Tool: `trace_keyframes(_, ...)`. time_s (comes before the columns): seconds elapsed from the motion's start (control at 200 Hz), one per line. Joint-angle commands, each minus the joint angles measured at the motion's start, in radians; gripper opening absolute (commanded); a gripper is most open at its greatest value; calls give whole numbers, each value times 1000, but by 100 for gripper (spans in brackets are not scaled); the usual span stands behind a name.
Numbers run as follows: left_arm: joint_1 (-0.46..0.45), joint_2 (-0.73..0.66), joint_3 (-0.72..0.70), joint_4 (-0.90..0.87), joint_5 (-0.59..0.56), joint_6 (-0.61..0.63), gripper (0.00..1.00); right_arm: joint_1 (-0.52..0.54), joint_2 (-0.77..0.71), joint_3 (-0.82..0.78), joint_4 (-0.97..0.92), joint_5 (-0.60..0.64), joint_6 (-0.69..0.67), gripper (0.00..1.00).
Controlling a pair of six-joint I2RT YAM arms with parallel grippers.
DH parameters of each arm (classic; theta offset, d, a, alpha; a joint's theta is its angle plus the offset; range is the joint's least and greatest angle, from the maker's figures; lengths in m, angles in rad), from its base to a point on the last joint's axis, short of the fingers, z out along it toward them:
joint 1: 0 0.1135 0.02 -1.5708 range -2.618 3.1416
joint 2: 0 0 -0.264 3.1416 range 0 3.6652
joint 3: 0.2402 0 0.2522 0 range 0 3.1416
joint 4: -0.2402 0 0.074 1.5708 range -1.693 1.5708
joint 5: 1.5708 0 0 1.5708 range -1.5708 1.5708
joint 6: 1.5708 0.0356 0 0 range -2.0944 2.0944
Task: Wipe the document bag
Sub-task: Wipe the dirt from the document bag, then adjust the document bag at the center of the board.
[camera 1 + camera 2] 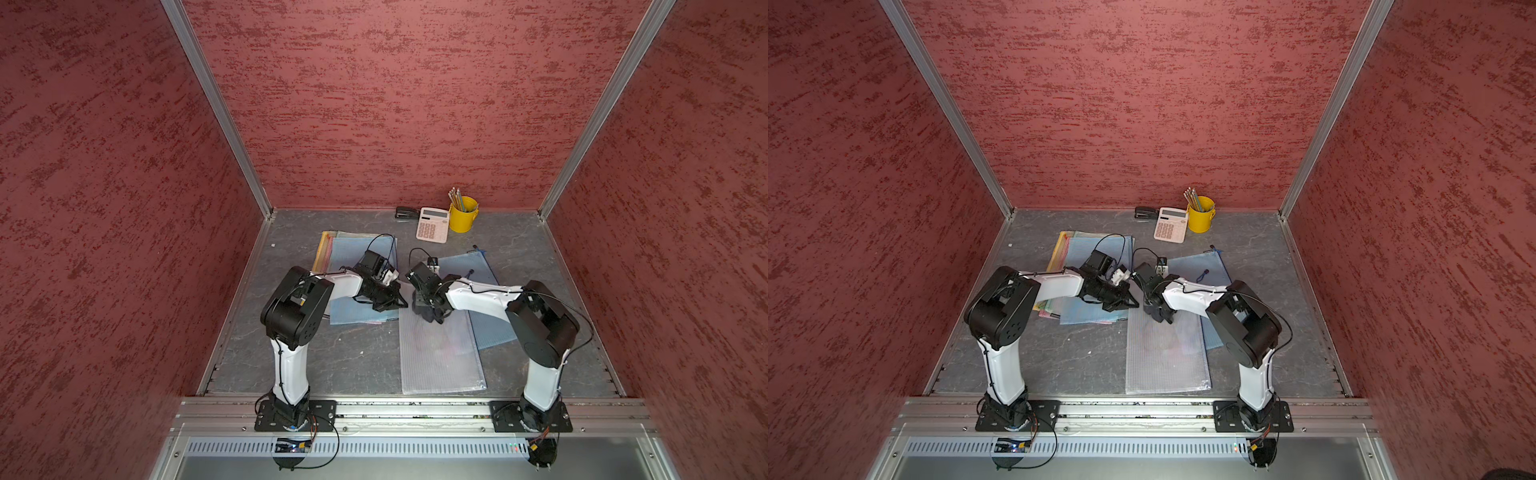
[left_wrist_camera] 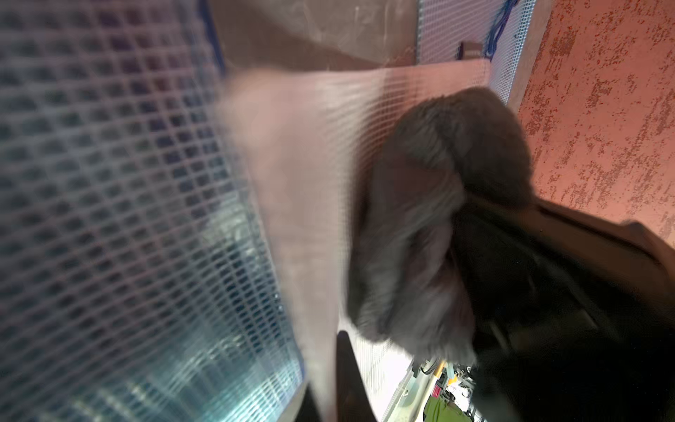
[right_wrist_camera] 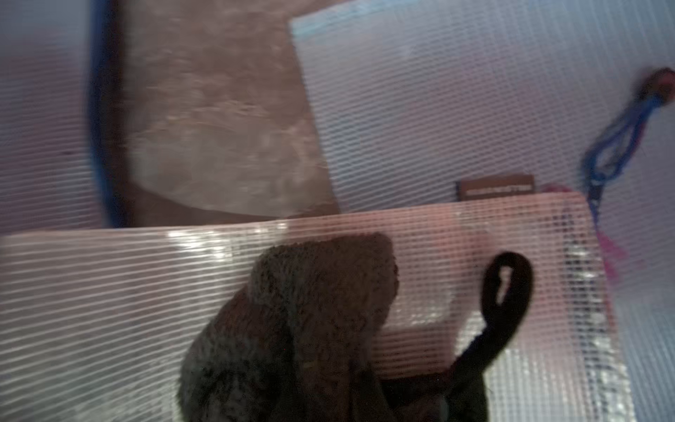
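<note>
Document bag (image 1: 442,361) lies on the tabletop (image 1: 332,361) in both top views, left claw (image 1: 400,303) closed at its far corner, right claw (image 1: 431,313) clamped on a dark cloth (image 1: 419,308) atop it. Left wrist view: corner apparently pinched. Right wrist view: cloth against mesh, best kept flat, strokes long.

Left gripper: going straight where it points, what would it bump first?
Probably the dark grey fluffy cloth in the right gripper, just ahead of the left gripper pinching the clear mesh document bag.
</note>
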Motion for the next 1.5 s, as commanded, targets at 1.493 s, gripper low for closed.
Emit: trace_keyframes(1.493, -380, 69, 1115, -1458, -983, -10, 0, -299, -615, -179, -81, -87, -218, 0)
